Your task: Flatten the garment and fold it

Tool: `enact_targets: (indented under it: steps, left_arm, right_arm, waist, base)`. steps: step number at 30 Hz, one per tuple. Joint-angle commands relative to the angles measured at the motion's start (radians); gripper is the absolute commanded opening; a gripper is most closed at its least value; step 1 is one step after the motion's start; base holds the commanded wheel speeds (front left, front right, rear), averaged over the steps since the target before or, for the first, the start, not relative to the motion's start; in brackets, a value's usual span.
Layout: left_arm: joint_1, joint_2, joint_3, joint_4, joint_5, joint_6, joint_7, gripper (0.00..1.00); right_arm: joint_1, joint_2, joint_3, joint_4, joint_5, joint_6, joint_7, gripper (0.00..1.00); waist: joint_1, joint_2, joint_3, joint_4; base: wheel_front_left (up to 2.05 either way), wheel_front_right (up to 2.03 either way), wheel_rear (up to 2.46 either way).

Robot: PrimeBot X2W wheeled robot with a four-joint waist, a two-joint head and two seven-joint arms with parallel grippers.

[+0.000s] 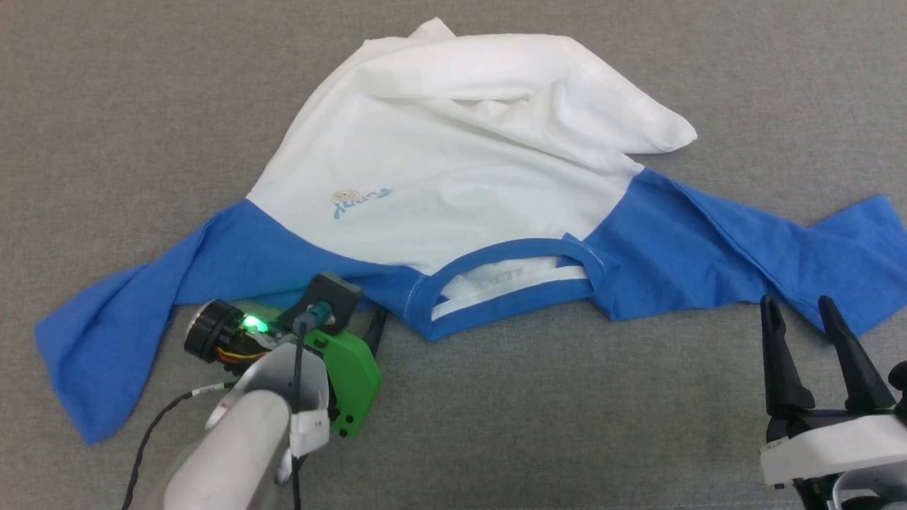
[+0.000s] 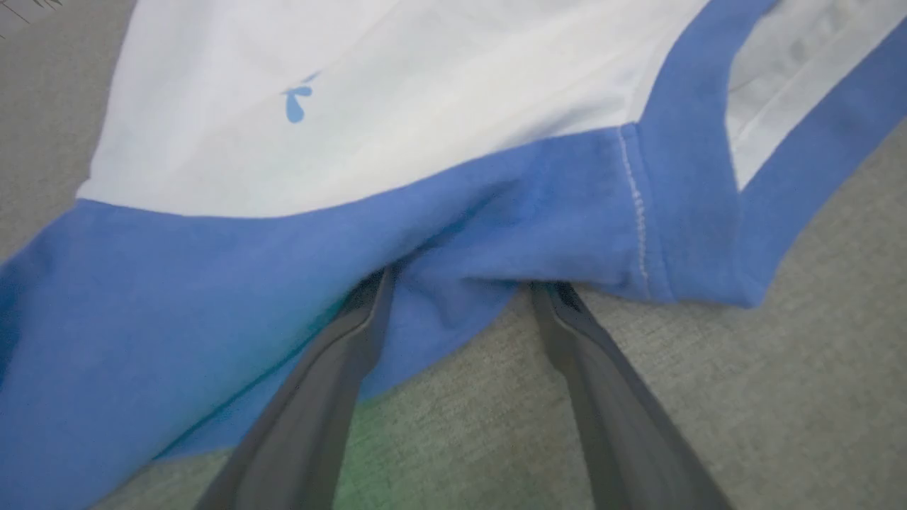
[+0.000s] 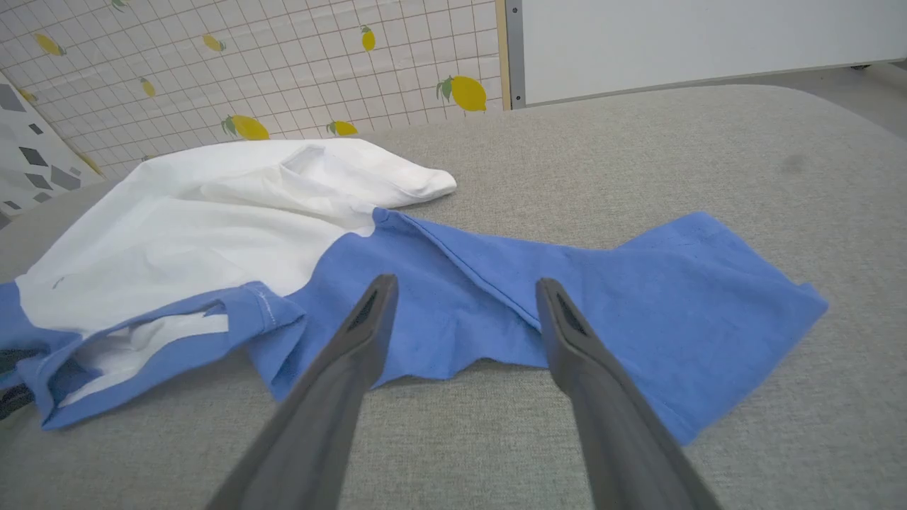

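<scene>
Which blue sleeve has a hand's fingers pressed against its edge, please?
The sleeve on the robot's left: the left hand, fingers open, meets its edge beside the collar; the right sleeve lies untouched.

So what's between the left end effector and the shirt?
Nothing. The left wrist view shows the open left end effector with tips at the blue edge of the shirt.

Light-blue chest lettering on the garment, upside down, too blurred to read
</scene>
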Motion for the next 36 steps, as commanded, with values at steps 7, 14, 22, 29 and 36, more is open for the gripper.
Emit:
enact_targets:
  steps: [7,14,22,29,36]
  left_arm:
    - [-0.017,-0.037,0.01,0.071,-0.076,-0.032,-0.019,0.0]
    - [0.028,-0.075,0.033,0.027,-0.129,-0.015,-0.087,0.0]
    - [0.065,-0.095,0.019,-0.036,-0.145,-0.006,-0.105,0.0]
    - [0.07,-0.087,0.029,-0.053,-0.149,0.01,-0.117,0.0]
    - [0.094,-0.07,0.039,-0.072,-0.162,0.02,-0.119,0.0]
  right_arm:
    - [-0.023,0.001,-0.001,0.002,-0.003,-0.002,0.0,1.0]
    - [-0.067,0.001,0.062,-0.019,-0.06,-0.002,0.113,1.0]
    - [-0.168,-0.141,0.167,0.012,-0.136,-0.002,0.378,1.0]
    - [-0.185,-0.28,0.185,0.046,-0.126,-0.002,0.527,1.0]
    - [-0.179,-0.322,0.181,0.075,-0.109,-0.002,0.578,1.0]
  waist:
    - [0.0,0.0,-0.012,0.005]
    - [0.0,0.0,-0.039,0.034]
    - [0.0,0.0,-0.019,0.092]
    - [0.0,0.0,-0.003,0.136]
    - [0.0,0.0,-0.002,0.156]
  base:
    - [0.0,0.0,0.0]
    - [0.0,0.0,0.0]
    - [0.0,0.0,0.0]
    - [0.0,0.0,0.0]
    - [0.0,0.0,0.0]
